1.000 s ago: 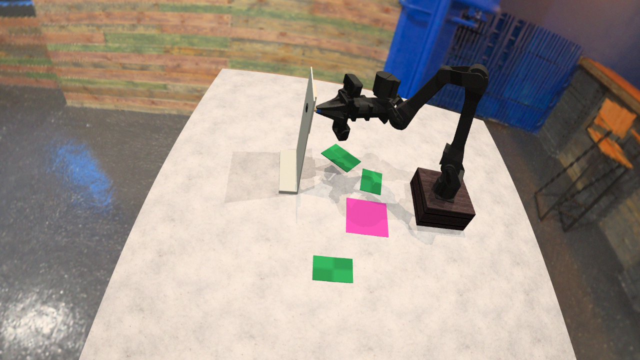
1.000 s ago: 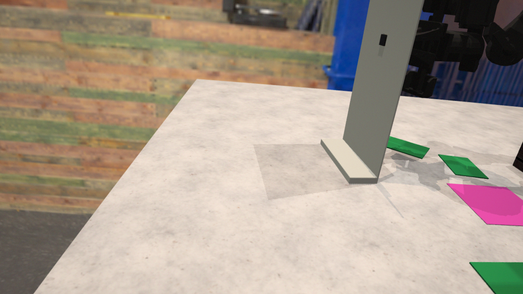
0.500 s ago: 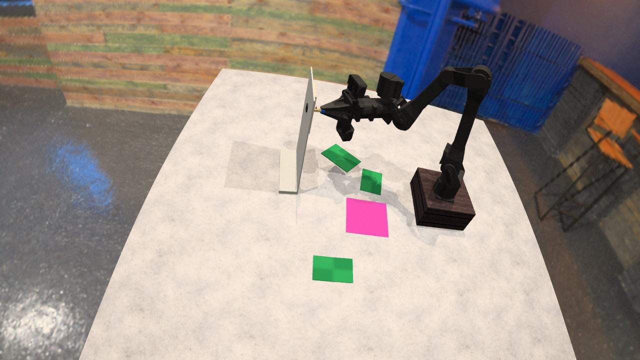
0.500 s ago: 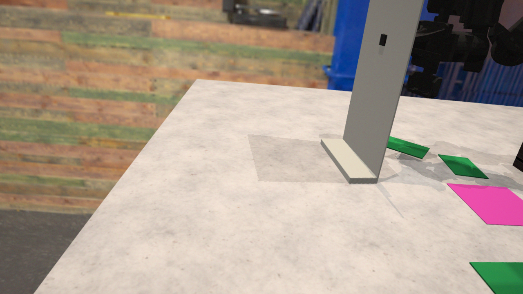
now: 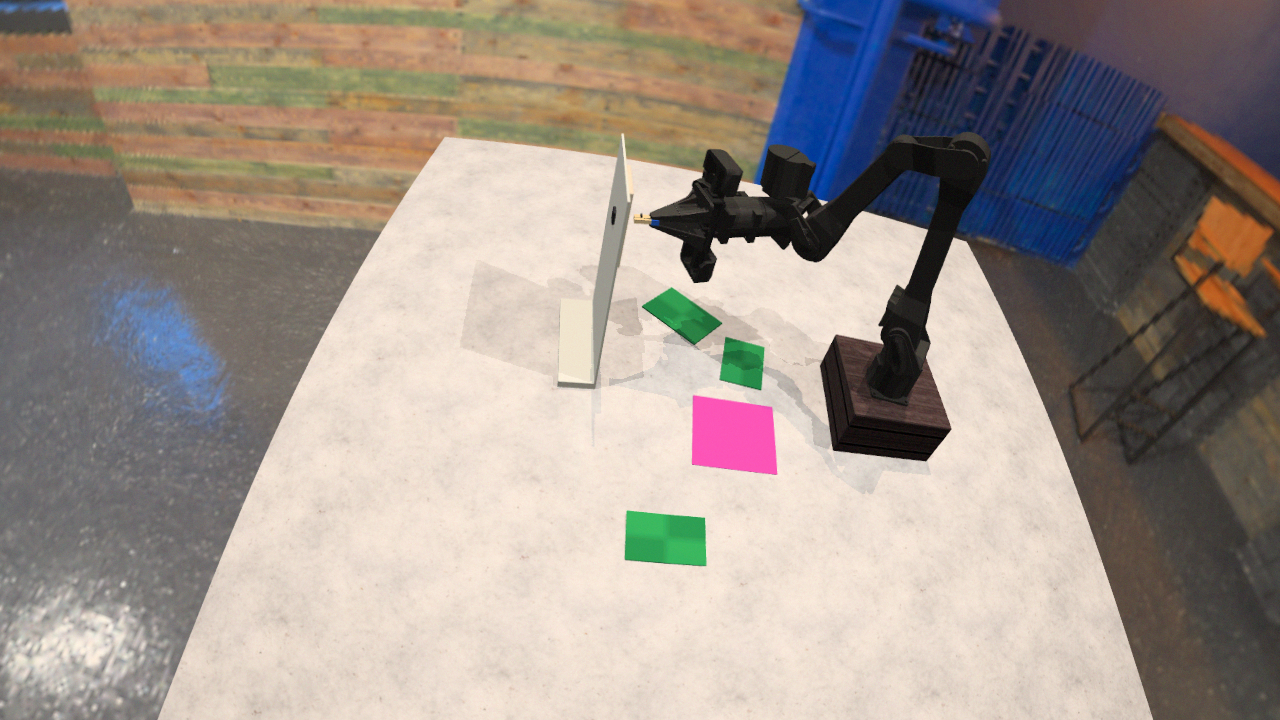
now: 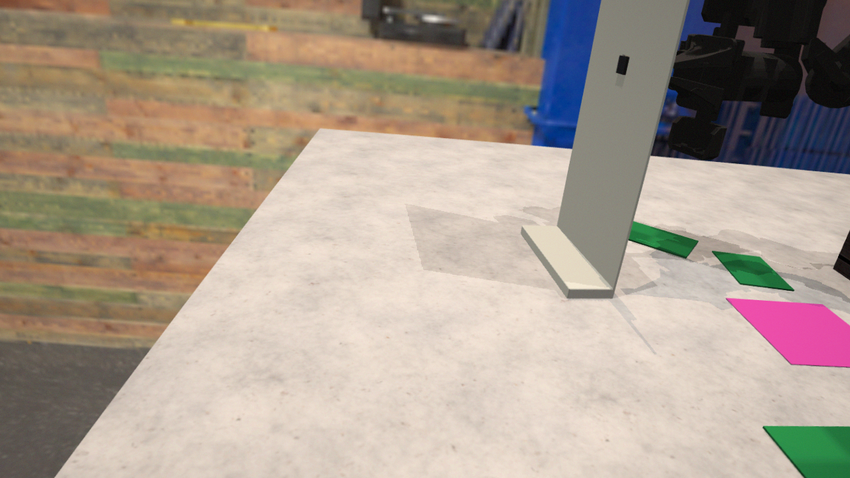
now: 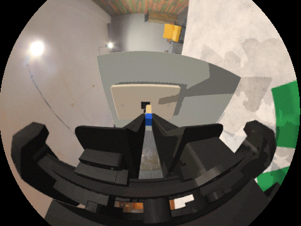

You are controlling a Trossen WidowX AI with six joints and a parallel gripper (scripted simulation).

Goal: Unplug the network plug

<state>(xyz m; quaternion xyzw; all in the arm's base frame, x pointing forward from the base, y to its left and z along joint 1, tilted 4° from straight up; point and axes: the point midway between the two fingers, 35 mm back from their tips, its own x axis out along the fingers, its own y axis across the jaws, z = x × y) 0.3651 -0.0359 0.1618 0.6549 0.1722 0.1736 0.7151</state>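
1. Blue and pale tan are the two colours of the plug (image 5: 644, 219) (image 7: 148, 115): a blue body at the rear, where it is gripped, and a slimmer tan nose at the front.
2. Small and blocky, the plug looks straight-sided in the wrist view, its tan part pointing toward the panel. The thin tab on its top is too small to make out clearly.
3. Black fingers (image 5: 656, 222) are closed to a narrow gap, with the blue part of the plug pinched between their tips.
4. The plug is out of the socket (image 7: 145, 105), held in the air just in front of it, with a visible gap between the tan nose and the panel in the top view.
5. Grey and upright, the panel (image 5: 612, 241) (image 6: 617, 148) (image 7: 157, 67) stands on a cream foot (image 5: 577, 344) (image 6: 564, 258). A beige plate (image 7: 128, 98) on the side facing the arm surrounds the dark, squarish socket opening.
6. Bright pink, the marked square (image 5: 733, 435) (image 6: 796, 332) lies flat on the pale, mottled surface (image 5: 447, 537) (image 6: 297, 356) (image 7: 219, 25), between the panel and the arm's dark wooden base (image 5: 845, 437). The plug is well apart from it.
7. Green patches lie near the pink square: a tilted rectangle (image 5: 682, 315) (image 6: 663, 239), a smaller patch (image 5: 742, 362) (image 6: 752, 270) and another rectangle (image 5: 665, 538) (image 6: 820, 449).
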